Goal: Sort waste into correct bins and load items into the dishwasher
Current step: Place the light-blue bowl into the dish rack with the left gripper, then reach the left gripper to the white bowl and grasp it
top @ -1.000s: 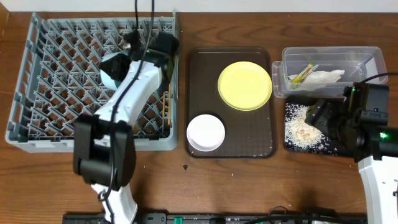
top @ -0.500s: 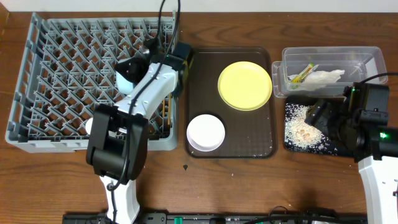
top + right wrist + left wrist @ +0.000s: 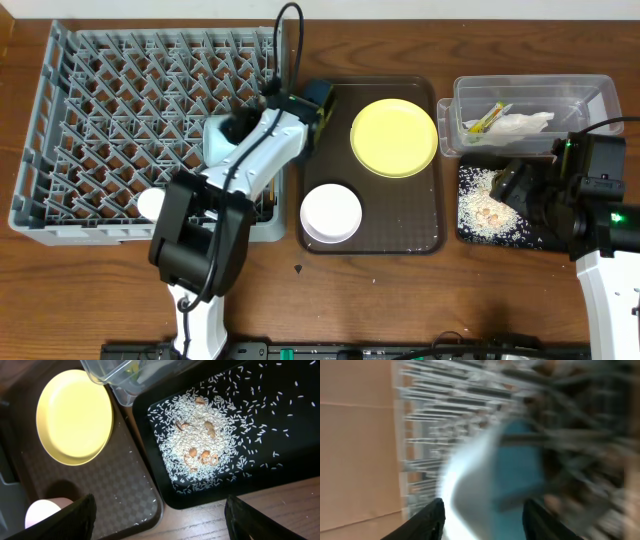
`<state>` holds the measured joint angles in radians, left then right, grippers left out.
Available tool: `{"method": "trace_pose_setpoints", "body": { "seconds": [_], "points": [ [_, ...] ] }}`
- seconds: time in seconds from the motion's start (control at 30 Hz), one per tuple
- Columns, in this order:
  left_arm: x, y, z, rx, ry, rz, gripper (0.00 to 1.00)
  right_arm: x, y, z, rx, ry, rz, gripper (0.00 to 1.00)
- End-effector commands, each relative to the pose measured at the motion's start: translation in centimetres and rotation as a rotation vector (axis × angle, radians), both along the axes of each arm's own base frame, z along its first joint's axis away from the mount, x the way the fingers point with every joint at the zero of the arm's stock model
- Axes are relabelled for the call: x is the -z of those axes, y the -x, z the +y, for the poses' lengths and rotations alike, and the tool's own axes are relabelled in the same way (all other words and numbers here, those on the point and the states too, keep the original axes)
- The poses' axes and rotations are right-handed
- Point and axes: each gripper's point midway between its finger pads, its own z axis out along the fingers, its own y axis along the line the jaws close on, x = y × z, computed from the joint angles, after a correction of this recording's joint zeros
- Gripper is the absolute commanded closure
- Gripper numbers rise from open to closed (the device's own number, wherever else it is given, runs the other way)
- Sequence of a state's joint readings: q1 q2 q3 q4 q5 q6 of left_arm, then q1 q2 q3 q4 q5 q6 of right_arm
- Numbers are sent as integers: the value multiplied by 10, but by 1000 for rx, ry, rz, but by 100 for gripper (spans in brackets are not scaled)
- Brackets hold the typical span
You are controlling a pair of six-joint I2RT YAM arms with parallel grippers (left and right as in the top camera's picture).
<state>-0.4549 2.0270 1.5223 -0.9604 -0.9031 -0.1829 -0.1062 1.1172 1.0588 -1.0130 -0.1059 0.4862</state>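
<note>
Leaning among the upright pegs near the 3 o'clock side of the large square grey plastic dish rack [image 3: 60, 120], the light blue bowl [image 3: 218, 140] seems propped so the pegs hold it in place. Its loading looks all but done. The left gripper [image 3: 485, 517] sits just beside it with its fingers spread, though blur hides whether either touches the rim.

The right gripper [image 3: 160, 507] hovers spread wide and empty over the pale rice scraps [image 3: 200, 445] in the shallow black rectangular tray [image 3: 470, 232], at the table's 4 o'clock. At 2 o'clock the clear plastic rectangular tub [image 3: 590, 90] holds the green-yellow snack wrapper [image 3: 484, 118] and the crumpled white paper napkin [image 3: 520, 124].

Between rack and bins, the dark brown serving tray [image 3: 420, 240] carries the yellow round plate [image 3: 394, 137] at its 1 o'clock and the white bowl [image 3: 331, 212] at its 7 o'clock, neither loaded yet. The rack's 3 o'clock wall and pegs lie under the left arm, obstacles for any low move toward them.
</note>
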Motion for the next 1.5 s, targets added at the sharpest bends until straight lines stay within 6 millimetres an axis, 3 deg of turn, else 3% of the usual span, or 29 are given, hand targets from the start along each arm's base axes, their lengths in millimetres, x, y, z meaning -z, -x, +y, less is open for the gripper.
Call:
{"method": "trace_pose_setpoints", "body": {
  "seconds": [0.0,0.2,0.33,0.43,0.53,0.7,0.9,1.03,1.17,1.3,1.47],
  "points": [
    [-4,6,-44,45,294,18,47,-2,-1,0,5,-10,-4,20],
    [-53,23,-89,128,648,-13,43,-1,1,0,5,-10,1,20],
    [-90,59,-118,207,902,39,43,0,3,1,5,-11,12,20],
    [-103,87,-130,237,1016,103,50,0,3,1,5,-11,14,20],
    [-91,106,-132,188,1027,166,52,0,3,1,6,-12,14,20],
    [-41,130,-144,162,980,286,61,0,3,1,6,-12,14,20],
    [21,144,-166,105,987,312,85,1,4,1,6,-12,18,19],
    [57,145,-195,168,1021,329,90,1,5,1,6,-13,20,20],
    [71,152,-243,260,1137,383,92,1,5,1,5,-13,22,20],
    [82,161,-275,314,1173,398,92,1,5,5,-6,-35,20,20],
    [54,169,-303,383,1264,427,92,1,5,5,-6,-35,19,20]
  ]
}}
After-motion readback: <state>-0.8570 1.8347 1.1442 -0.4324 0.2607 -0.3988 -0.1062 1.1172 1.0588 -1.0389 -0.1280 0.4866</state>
